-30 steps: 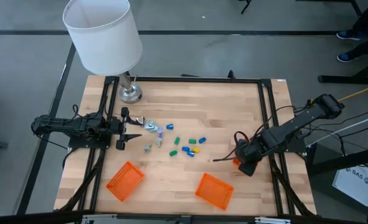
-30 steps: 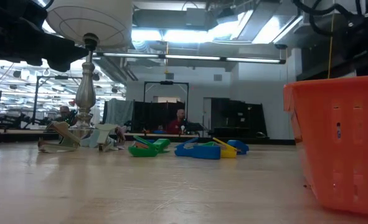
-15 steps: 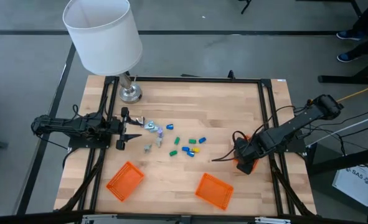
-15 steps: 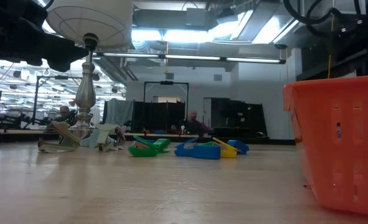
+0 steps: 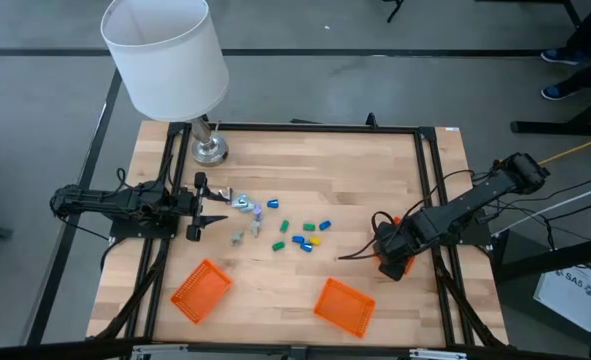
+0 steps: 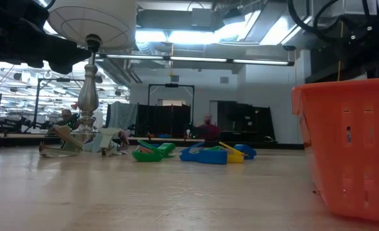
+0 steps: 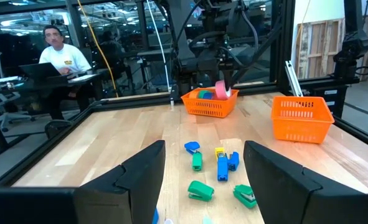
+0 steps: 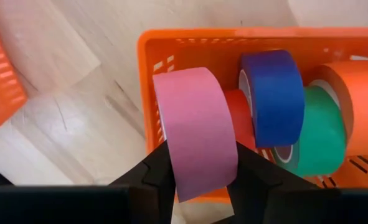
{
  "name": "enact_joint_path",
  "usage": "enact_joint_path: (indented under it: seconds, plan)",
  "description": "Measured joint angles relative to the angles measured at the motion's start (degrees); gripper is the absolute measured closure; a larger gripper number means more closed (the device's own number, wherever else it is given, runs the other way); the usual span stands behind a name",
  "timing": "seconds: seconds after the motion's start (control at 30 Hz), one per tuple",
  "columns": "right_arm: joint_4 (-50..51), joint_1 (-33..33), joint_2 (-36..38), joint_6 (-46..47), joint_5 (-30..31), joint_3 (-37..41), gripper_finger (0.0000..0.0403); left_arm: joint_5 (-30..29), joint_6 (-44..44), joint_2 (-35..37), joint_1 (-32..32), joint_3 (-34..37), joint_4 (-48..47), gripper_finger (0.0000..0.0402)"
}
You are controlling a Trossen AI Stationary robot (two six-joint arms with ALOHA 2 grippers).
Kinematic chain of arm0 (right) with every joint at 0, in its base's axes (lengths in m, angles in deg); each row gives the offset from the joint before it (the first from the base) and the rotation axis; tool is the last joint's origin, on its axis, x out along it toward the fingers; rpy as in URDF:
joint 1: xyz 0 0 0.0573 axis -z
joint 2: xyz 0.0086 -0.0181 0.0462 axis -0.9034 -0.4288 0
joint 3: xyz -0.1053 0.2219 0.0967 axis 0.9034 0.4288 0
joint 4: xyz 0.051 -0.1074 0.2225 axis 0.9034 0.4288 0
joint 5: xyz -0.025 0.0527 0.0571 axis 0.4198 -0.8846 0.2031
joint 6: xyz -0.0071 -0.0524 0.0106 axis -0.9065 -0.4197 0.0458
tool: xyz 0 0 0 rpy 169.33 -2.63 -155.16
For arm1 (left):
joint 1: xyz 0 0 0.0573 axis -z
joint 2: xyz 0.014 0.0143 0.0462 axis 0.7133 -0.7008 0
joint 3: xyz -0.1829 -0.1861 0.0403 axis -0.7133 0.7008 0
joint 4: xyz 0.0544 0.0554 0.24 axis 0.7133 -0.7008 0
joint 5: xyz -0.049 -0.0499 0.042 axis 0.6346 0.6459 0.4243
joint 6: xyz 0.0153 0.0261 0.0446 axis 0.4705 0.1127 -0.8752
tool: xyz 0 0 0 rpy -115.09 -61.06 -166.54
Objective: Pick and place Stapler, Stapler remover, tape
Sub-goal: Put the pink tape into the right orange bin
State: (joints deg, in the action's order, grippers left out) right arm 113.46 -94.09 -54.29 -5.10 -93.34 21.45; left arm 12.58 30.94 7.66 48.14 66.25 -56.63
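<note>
The left arm lies level at nine o'clock, its end effector [image 5: 213,207] pointing toward three o'clock with the fingers [image 7: 140,171] spread wide and nothing between them. The right arm reaches in from three o'clock, its end effector [image 8: 199,165] clamped on a pink tape roll [image 8: 196,127].

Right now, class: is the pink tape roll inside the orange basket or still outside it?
Inside: the right gripper holds the pink tape roll in the orange basket.

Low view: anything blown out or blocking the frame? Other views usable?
Low view: ceiling lights glare white, the orange basket looms close and fills the right side. Right wrist view: evenly lit, the pink tape roll sits between the right gripper fingers, clearly readable. High view: even light, the lampshade hides part of the table's far corner.
</note>
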Motion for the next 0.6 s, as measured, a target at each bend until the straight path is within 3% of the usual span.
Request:
enact_joint_path:
  seconds: [0.2,0.47,0.6]
  plan:
    - [0.0,0.0,0.0,-0.1,-1.5,0.0,0.0273,0.0,0.0,0.0,0.0,0.0,0.0,0.0185]
    - [-0.1,0.0,0.0,-0.2,-1.7,0.0,0.0186,0.0,0.0,0.0,0.0,0.0,0.0,0.0185]
    - [-0.3,0.0,0.0,-1.7,-2.3,-0.2,0.0163,0.0,0.0,0.0,0.0,0.0,0.0,0.0186]
